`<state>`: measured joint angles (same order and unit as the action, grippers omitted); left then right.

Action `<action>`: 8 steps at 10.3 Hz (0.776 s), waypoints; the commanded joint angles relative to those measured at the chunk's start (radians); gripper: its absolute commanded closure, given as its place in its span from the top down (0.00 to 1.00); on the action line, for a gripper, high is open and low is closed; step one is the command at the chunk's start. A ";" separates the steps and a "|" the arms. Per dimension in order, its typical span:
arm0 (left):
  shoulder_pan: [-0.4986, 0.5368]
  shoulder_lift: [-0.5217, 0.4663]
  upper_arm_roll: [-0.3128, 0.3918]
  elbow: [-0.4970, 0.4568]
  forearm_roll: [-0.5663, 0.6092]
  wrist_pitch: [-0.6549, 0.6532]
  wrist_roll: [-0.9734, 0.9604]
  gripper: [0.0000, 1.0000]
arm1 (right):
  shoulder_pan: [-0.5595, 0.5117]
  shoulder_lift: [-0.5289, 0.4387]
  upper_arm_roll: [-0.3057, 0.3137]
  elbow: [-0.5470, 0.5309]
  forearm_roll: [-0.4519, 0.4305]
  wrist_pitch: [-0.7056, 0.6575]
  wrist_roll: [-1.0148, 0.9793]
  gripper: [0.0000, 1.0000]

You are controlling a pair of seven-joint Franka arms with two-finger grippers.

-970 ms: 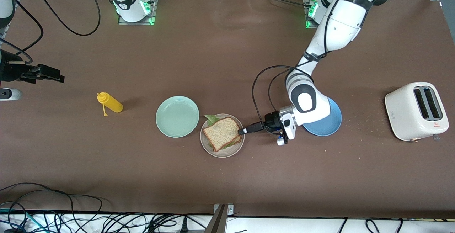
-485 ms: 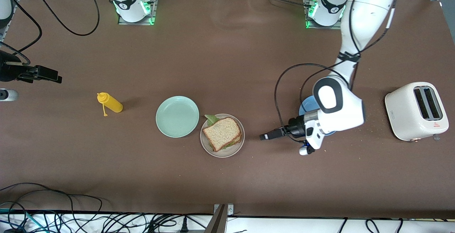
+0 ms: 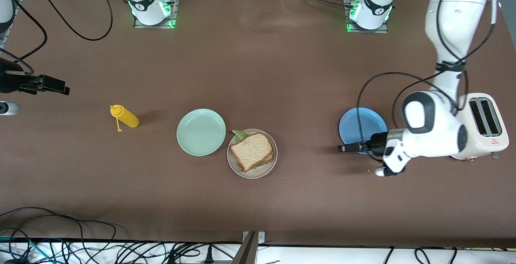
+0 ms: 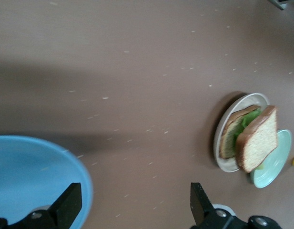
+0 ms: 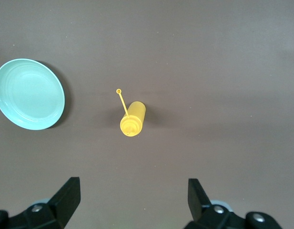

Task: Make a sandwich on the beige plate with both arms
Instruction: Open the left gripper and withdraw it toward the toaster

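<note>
The sandwich (image 3: 252, 151) lies on the beige plate (image 3: 258, 174): a brown bread slice on top, green lettuce sticking out under it. In the left wrist view the sandwich (image 4: 254, 138) shows on the beige plate (image 4: 222, 151), well away from the fingers. My left gripper (image 3: 342, 148) is open and empty, up over the rim of the blue plate (image 3: 360, 123); in its own view (image 4: 135, 205) there is bare table between its fingers. My right gripper (image 3: 64, 90) is open and empty over the right arm's end of the table, above the area by the yellow bottle (image 5: 132, 119); between its fingers (image 5: 133, 200) is bare table.
A mint-green plate (image 3: 201, 132) lies beside the beige plate toward the right arm's end. The yellow squeeze bottle (image 3: 125, 117) lies past it. A white toaster (image 3: 479, 125) stands at the left arm's end, partly hidden by the left arm. Cables hang along the near table edge.
My left gripper has drawn back from the sandwich toward the left arm's end, now over the blue plate's rim. The sandwich stays on the beige plate. The right gripper has hardly moved.
</note>
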<state>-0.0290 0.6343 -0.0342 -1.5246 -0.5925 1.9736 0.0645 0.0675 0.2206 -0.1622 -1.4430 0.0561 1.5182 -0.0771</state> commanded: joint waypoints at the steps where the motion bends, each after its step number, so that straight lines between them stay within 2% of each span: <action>1: 0.040 -0.086 -0.006 -0.023 0.185 -0.070 -0.079 1.00 | -0.002 -0.006 0.004 -0.007 -0.009 0.007 0.016 1.00; 5: 0.024 -0.204 -0.018 -0.020 0.529 -0.194 -0.261 1.00 | -0.002 -0.006 0.003 -0.007 -0.004 0.005 0.017 1.00; 7: 0.009 -0.278 -0.027 -0.025 0.699 -0.362 -0.265 1.00 | -0.002 -0.006 0.004 -0.007 -0.004 0.005 0.017 1.00; 8: 0.008 -0.313 -0.023 -0.032 0.709 -0.407 -0.278 1.00 | -0.003 -0.006 0.004 -0.007 -0.002 0.005 0.017 1.00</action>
<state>-0.0104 0.3904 -0.0577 -1.5226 0.0584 1.6262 -0.1870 0.0676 0.2225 -0.1621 -1.4430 0.0562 1.5190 -0.0750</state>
